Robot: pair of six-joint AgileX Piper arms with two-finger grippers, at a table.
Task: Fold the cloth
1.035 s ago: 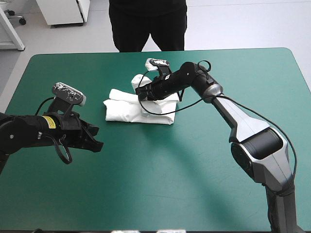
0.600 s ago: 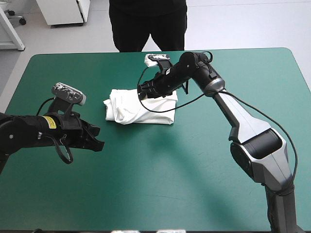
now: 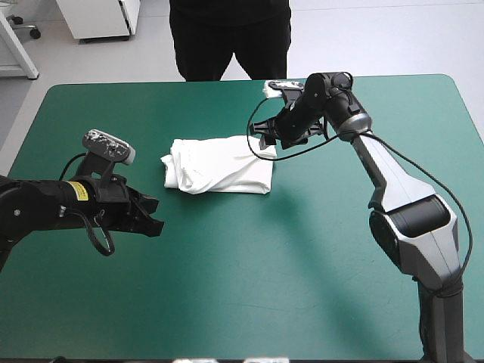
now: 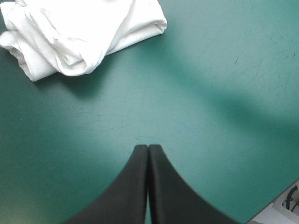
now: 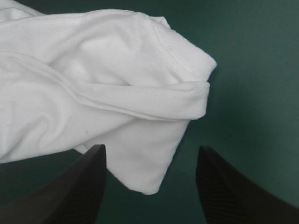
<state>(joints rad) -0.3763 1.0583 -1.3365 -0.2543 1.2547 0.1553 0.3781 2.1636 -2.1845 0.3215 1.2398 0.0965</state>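
Black fingers (image 5: 88,186) of the right tool (image 5: 149,151) stand wide apart, and we see nothing pinched in them. Just ahead of this tool, in the gap between the two fingers, lies one corner of the white T-shirt (image 5: 93,93). We cannot tell if the fingers touch it. The cloth there is in soft layers, one fold on top of another, with a stitched hem along the edge. Past the corner we see the bare teal-green desk (image 5: 252,70).

From high up, the right tool (image 3: 257,138) is in the upper middle of the frame, at the upper right corner of the T-shirt (image 3: 219,166). Its arm comes in from the right side of the frame.

The T-shirt is a folded bundle. It lies on the desk (image 3: 265,287), a bit left of the middle, in the upper half of the frame. Its left end looks puffy and rolled.

The left tool (image 3: 155,215) is pressed together, its two fingers meeting in one point, and it holds nothing. It is at the left of the frame, below and left of the T-shirt, well apart from it. In its own view we see bare desk in front of the left tool (image 4: 148,148), and the bundle lies farther ahead, off to one side.
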